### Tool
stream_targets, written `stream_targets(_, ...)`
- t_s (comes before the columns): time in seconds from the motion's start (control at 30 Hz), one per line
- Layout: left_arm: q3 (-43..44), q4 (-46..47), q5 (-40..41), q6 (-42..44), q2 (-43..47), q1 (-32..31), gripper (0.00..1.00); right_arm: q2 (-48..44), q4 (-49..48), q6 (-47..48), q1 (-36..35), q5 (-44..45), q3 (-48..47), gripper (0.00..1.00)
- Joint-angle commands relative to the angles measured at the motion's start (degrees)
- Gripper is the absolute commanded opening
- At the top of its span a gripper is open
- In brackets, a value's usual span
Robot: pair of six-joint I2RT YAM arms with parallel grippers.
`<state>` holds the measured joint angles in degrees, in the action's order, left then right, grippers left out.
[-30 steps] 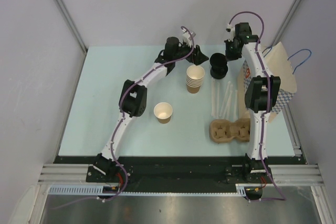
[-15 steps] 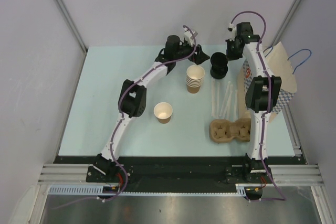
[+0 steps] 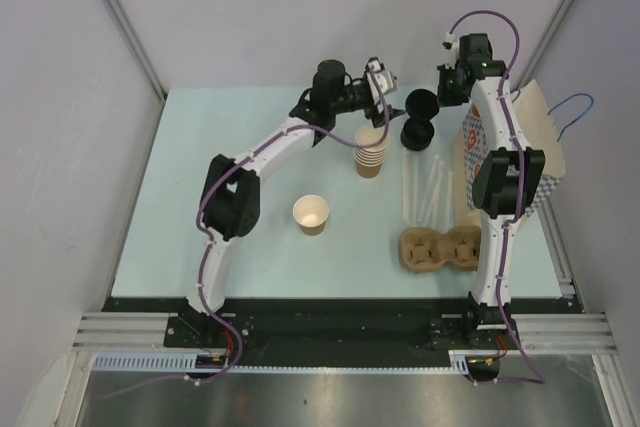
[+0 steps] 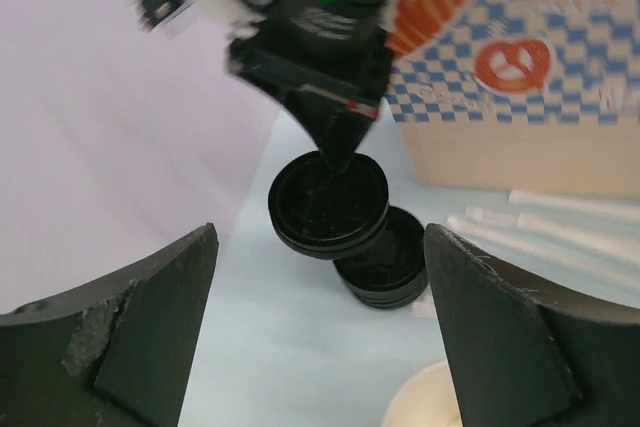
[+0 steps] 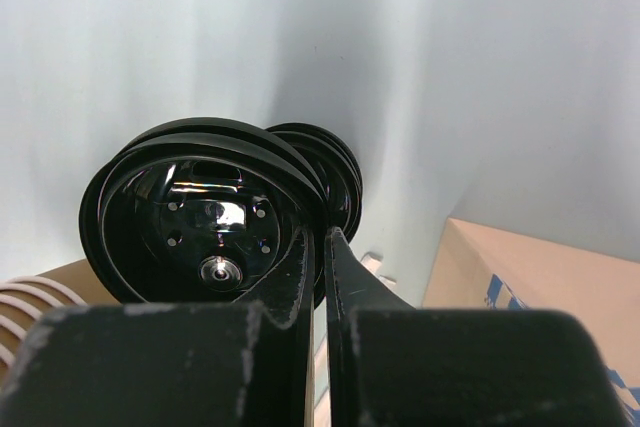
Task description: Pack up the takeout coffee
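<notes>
- The table (image 3: 180, 197) is pale blue-green, with both arms reaching to its far side
- The lone tan cup (image 3: 311, 214) stands upright and lidless in the middle of the table, well apart from both grippers. It is the only cup standing by itself, and no cup wears a lid
- The left gripper (image 4: 319, 232) hangs near the far edge over the stack of tan cups (image 3: 371, 152). Its fingers (image 4: 150, 327) are spread wide with nothing between them, and they point toward the right gripper
- The stack of tan cups is upright and open-topped, just left of the black lids
- A black lid (image 3: 421, 102) is pinched at its rim by the right gripper and held clear of the table. In the right wrist view its round inner face fills the left half of the picture
- A stack of black lids (image 3: 415, 134) sits on the table just below and beside the held lid. Whether the two touch cannot be told
- Several white wrapped straws (image 3: 425, 192) lie side by side, nearer than the lids
- A brown pulp cup carrier (image 3: 440, 249) lies nearest the arm bases, just in front of the straws
- The right gripper (image 5: 322, 247) has its two fingers pressed together on the lid's edge
- A kraft paper bag (image 3: 540, 147) with a blue-checked print and a blue handle sits at the table's right edge, beside the right arm
</notes>
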<state>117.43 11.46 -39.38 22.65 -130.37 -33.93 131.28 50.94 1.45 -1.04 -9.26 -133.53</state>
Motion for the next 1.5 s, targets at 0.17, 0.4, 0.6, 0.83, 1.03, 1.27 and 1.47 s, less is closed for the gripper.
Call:
stream_targets(0.17,-22.76,5.22,1.49,40.70,11.63,-8.78,0.87,-4.28,0.56,-0.93,0.07,2.66,-1.47,0.00)
stream_targets(0.4,-24.97,10.33,10.18,44.67,8.64,-12.12,0.88,-4.19,1.62,-0.66,-0.81,3.98,-1.38,0.00)
stream_targets(0.6,-26.63,17.53,14.15,46.78,5.13,-12.56,0.84,-3.93,3.11,0.30,-1.95,5.74,-1.38,0.00)
stream_targets(0.83,-28.31,24.04,15.11,50.12,1.96,-13.00,0.74,-3.84,3.29,0.39,-2.56,7.50,-1.03,0.00)
stream_targets(1.03,-26.90,27.82,17.22,51.52,-1.20,-13.79,0.61,-3.67,3.38,0.39,-2.83,7.59,-0.67,0.00)
stream_targets(1.27,-23.74,29.58,20.91,53.72,-4.98,-14.85,0.54,-3.75,3.38,0.48,-2.92,7.85,-0.50,0.00)
stream_targets(1.47,-19.70,29.85,24.52,54.16,-8.58,-15.55,0.53,-3.58,3.82,0.48,-3.00,7.76,-0.41,0.00)
